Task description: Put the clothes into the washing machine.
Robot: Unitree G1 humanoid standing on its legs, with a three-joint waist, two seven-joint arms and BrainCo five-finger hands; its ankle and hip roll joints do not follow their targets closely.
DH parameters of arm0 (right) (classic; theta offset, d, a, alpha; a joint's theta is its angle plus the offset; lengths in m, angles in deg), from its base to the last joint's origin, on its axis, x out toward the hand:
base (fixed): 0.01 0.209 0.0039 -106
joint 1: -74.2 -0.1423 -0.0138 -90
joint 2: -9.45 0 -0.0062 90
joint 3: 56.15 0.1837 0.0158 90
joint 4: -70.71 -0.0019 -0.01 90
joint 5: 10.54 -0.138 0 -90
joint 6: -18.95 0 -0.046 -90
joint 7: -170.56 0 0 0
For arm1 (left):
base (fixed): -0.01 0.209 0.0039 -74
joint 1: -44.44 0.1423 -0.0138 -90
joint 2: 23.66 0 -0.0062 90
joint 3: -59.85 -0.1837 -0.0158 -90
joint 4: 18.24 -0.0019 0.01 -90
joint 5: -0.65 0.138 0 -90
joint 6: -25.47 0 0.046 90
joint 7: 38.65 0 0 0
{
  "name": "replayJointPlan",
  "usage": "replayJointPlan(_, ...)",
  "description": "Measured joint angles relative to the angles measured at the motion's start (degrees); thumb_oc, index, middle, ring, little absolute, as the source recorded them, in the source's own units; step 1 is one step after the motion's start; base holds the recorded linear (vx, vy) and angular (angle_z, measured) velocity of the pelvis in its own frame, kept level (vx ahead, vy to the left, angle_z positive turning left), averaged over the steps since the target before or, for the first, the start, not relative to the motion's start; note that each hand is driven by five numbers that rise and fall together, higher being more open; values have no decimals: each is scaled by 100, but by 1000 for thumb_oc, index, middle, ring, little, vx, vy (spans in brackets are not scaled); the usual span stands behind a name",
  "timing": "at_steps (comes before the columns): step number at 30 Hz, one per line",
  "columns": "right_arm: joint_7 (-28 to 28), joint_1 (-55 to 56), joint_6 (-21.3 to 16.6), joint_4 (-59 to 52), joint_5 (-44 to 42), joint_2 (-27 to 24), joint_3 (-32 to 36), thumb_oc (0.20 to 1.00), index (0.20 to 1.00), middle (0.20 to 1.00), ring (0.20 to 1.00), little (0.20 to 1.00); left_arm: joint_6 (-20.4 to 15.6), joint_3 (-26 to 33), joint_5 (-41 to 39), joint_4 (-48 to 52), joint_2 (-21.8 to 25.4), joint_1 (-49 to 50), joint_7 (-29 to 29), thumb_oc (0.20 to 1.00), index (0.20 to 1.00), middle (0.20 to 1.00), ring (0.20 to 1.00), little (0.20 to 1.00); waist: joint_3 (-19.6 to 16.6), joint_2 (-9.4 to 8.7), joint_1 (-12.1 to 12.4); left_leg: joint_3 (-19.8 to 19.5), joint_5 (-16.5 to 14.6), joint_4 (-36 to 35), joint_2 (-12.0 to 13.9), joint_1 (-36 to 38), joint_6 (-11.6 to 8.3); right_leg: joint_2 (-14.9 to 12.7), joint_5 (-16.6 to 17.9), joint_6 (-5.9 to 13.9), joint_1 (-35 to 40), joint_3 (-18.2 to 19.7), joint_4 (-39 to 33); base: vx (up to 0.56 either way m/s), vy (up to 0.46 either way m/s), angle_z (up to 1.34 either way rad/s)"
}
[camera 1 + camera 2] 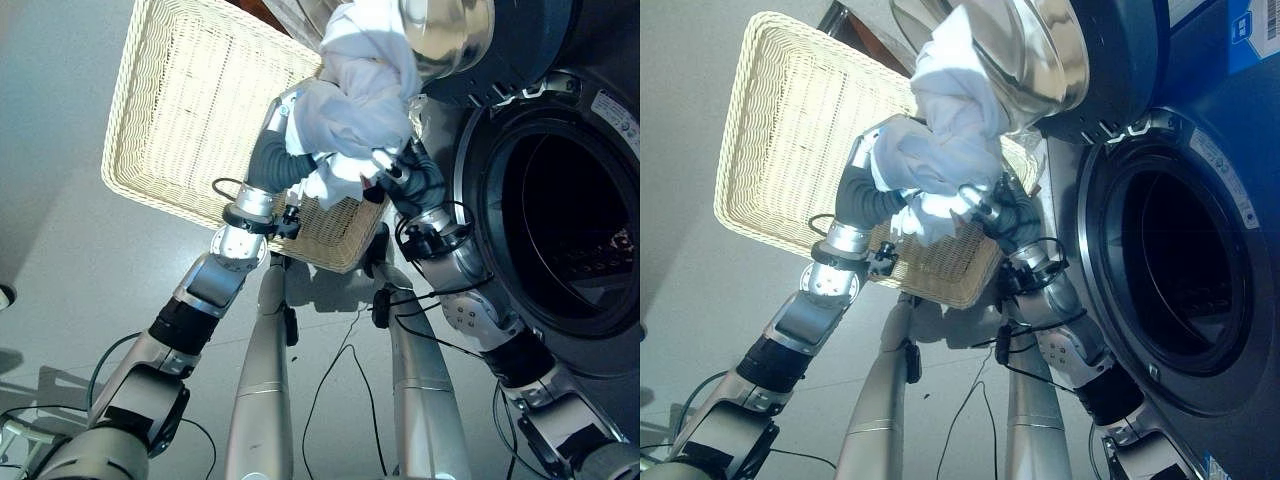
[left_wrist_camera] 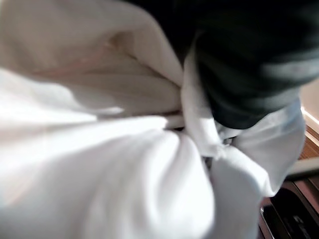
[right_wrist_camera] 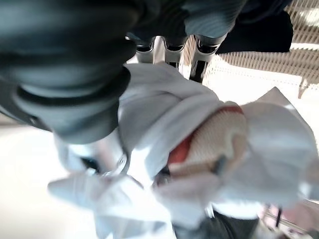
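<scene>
— While both arms reach up, where is the white clothing (image 1: 355,90)?
— Bunched between the two hands, lifted clear of the wicker basket (image 1: 190,120) and hanging over its corner nearest the washing machine (image 1: 560,200). The bundle's top sits against the shiny inner face of the open door (image 1: 445,35).

— And against each hand?
— The left hand (image 1: 285,125) is buried in the bundle's side toward the basket; cloth drapes over it. The right hand (image 1: 390,170) sits under the bundle's lower edge, on the machine's side. In the right wrist view a piece with a red-and-cream patch (image 3: 209,142) is tucked into the white folds.

— What is around them?
— A pale grey floor (image 1: 60,250) carries the basket. The machine stands just beside the basket, with its round drum opening (image 1: 575,225) dark and uncovered.

— How far open are the hands?
— The right hand's fingers (image 3: 167,50) run against the cloth and its thumb presses into the folds, but it is still closing on the clothing. The left is holding the clothing, but how far open it is, I cannot tell: cloth hides its fingers.
</scene>
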Motion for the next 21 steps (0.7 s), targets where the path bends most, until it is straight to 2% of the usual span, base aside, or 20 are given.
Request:
replayJointPlan(12,-21,60,-155,0,-165,-27,-16,200,200,200,200,200,-6,-126,216,-1,206,-190,-50,200,200,200,200,200,0,0,-6,1,0,17,0,0,0,-1,-1,1,-2,3,21,0,0,0)
replayJointPlan(13,-21,88,-169,0,-166,-26,-17,200,200,200,200,200,7,-149,218,-1,208,-189,-49,476,476,476,476,476,0,0,-3,1,0,17,-1,0,0,-2,-1,1,-2,3,21,0,0,0)
replayJointPlan(14,-21,102,-170,0,-167,-26,-17,200,200,200,200,200,14,-152,219,-1,206,-184,-43,1000,1000,1000,1000,1000,0,0,-3,1,0,17,-1,0,0,-1,-1,1,-2,3,21,0,0,0)
replayJointPlan(17,-21,120,-208,2,-217,-25,-17,200,200,200,200,200,83,-240,213,-1,207,-171,42,1000,1000,1000,1000,1000,0,0,4,1,0,17,0,0,0,-1,-1,1,-2,3,23,0,0,0)
replayJointPlan(21,-21,123,-305,16,-290,2,-64,200,200,200,200,200,334,-393,202,-8,167,-81,494,1000,1000,1000,1000,1000,0,0,7,0,0,17,1,0,0,1,-2,1,-2,3,23,0,0,0)
